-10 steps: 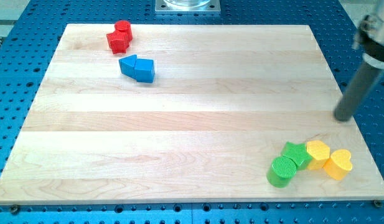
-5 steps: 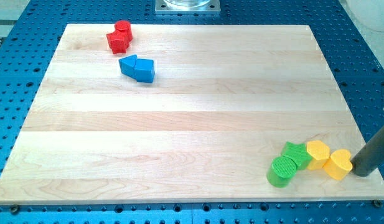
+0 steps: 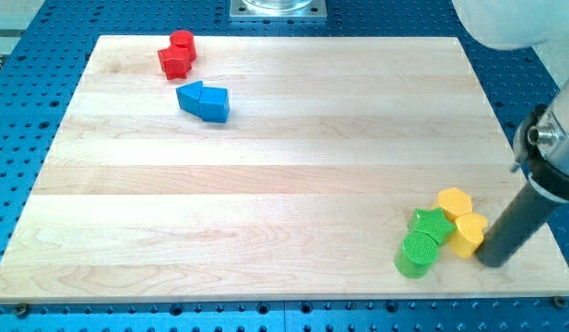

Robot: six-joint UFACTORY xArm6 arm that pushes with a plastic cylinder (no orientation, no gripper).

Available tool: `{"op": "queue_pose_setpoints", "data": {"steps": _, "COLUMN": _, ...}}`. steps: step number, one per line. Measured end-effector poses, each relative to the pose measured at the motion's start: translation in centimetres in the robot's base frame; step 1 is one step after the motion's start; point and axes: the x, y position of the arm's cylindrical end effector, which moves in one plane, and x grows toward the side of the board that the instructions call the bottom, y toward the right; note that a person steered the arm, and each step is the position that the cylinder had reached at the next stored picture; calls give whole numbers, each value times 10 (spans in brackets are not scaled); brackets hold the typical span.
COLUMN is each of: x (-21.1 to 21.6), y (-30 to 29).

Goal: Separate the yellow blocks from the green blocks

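Near the view's bottom right, a green cylinder and a green star block sit together. A yellow hexagon block lies just up and right of the star. A yellow heart block touches the star's right side. My tip stands right against the heart's right side, at the board's bottom right.
Two red blocks sit at the view's top left, with two blue blocks just below them. The wooden board rests on a blue perforated table. The arm's body hangs over the right edge.
My tip moved down and then left, pushing the yellow heart left against the green star. The yellow hexagon shifted up and left.
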Motion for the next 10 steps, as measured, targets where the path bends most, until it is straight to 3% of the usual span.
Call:
{"op": "queue_pose_setpoints", "data": {"steps": 1, "x": -22, "y": -1}}
{"op": "queue_pose_setpoints", "data": {"steps": 3, "x": 23, "y": -10}}
{"op": "queue_pose_setpoints", "data": {"steps": 7, "x": -90, "y": -28}}
{"op": "queue_pose_setpoints", "data": {"steps": 8, "x": -104, "y": -62}}
{"op": "queue_pose_setpoints", "data": {"steps": 9, "x": -102, "y": -56}}
{"op": "queue_pose_setpoints", "data": {"steps": 10, "x": -98, "y": -101}}
